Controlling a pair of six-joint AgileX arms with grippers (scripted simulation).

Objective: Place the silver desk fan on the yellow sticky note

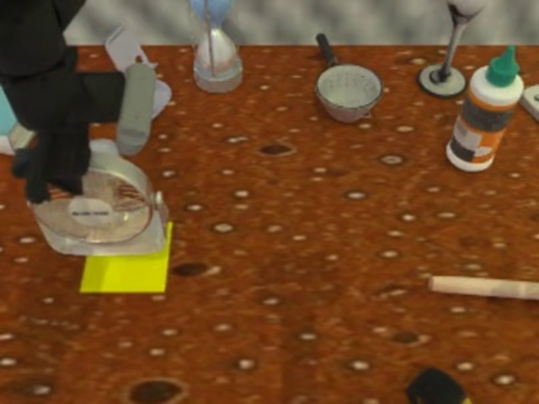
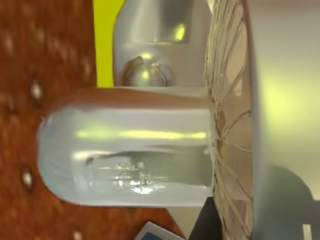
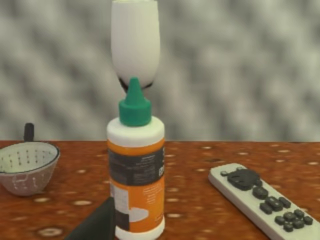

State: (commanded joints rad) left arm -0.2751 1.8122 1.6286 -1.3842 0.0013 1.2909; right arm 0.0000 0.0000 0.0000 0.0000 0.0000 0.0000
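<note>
The silver desk fan point(image 1: 101, 210) is at the table's left, its wire grille facing the front and its grey motor housing point(image 1: 136, 108) pointing to the far side. My left gripper point(image 1: 46, 172) is shut on the fan's left rim. In the left wrist view the housing point(image 2: 125, 147) and grille point(image 2: 227, 125) fill the frame. The yellow sticky note point(image 1: 126, 271) lies flat just in front of the fan, its far edge under the fan's base, and shows again as a yellow strip point(image 2: 106, 40). I cannot tell whether the fan touches the table. My right gripper point(image 1: 436, 387) is parked at the front right.
Along the back stand an hourglass point(image 1: 217, 50), a metal strainer point(image 1: 348, 88), a stand with a round foot point(image 1: 444, 80) and an orange glue bottle point(image 1: 484, 114). A wooden rod point(image 1: 484, 287) lies at the right. A remote point(image 3: 260, 200) sits beside the bottle.
</note>
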